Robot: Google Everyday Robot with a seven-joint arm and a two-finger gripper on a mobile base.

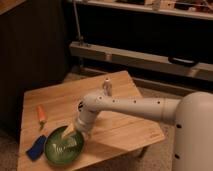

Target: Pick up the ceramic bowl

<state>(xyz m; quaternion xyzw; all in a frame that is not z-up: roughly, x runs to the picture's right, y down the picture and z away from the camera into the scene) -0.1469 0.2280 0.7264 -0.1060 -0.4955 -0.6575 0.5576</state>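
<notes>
The ceramic bowl (59,150) is a wide, shallow, glossy green bowl with pale glare inside. It sits on the wooden table (125,132) near the front left corner. My white arm reaches from the right across the table. My gripper (70,136) is down at the bowl's far right rim, its tips over the inside of the bowl.
A flat blue piece (36,148) lies just left of the bowl. An orange carrot-like item (41,115) lies further back on the left. A small pale bottle (106,86) stands near the table's far edge. Dark shelving stands behind the table.
</notes>
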